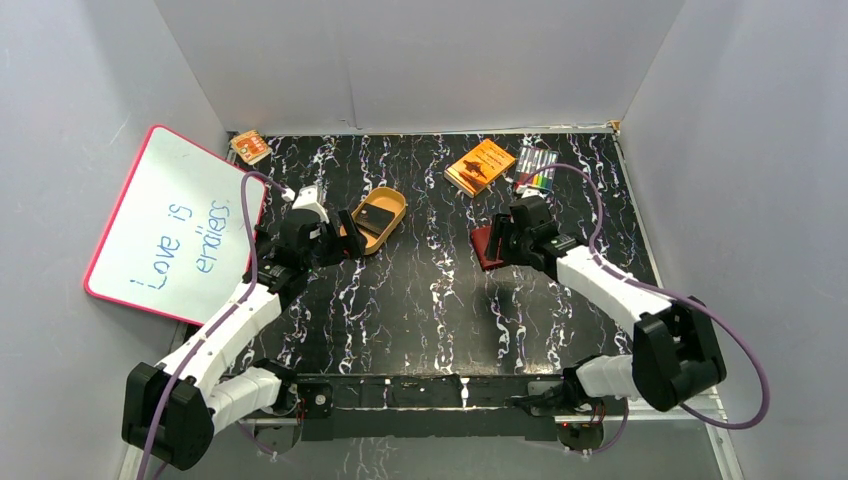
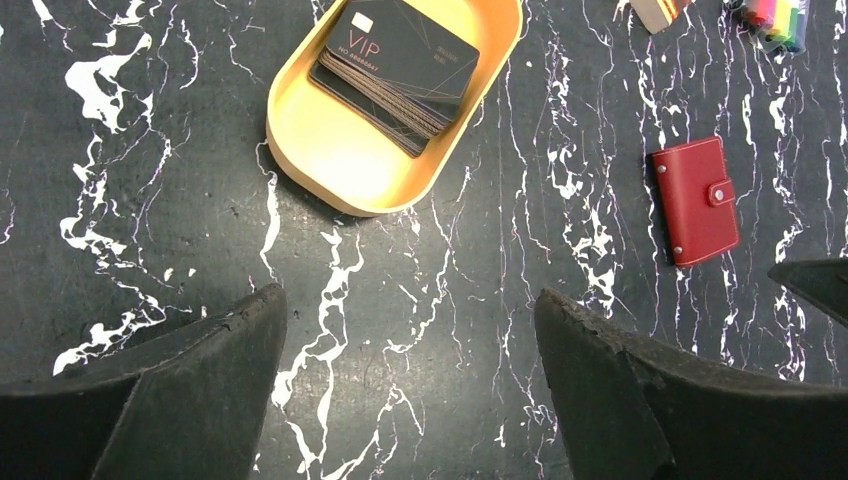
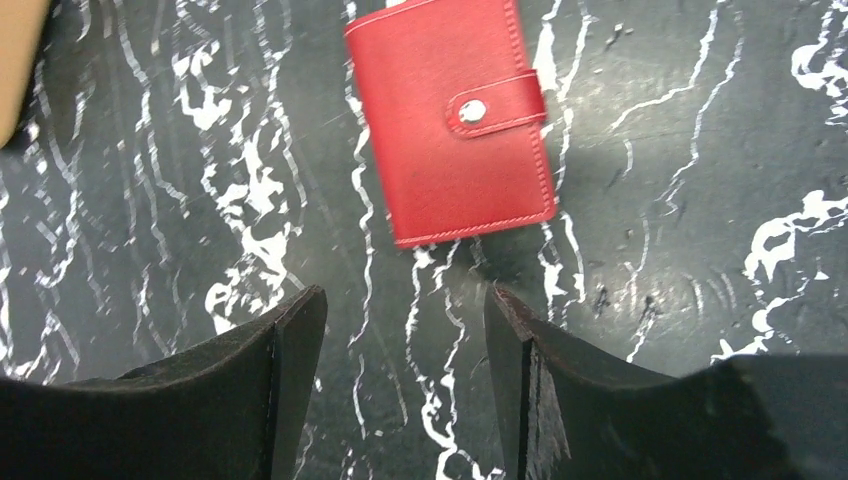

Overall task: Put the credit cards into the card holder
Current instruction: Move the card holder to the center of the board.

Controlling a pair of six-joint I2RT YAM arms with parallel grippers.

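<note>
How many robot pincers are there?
2. The left pincer hangs open near the tan tray; the right pincer hangs open just short of the red wallet.

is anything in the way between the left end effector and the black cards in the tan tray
Nothing visible. The stack of black VIP credit cards lies uncovered in the tan oval tray, with only bare black marbled tabletop between tray and the open left end effector.

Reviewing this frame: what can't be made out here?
- Number of credit cards: in the left wrist view they are stacked in the tray, and the edges are too fine to count.
- Pockets of the card holder: it is snapped shut in both wrist views.
- Top view: the card holder is partly hidden under the right gripper.
- Left wrist view: the top edge cuts off the marker pack.
</note>
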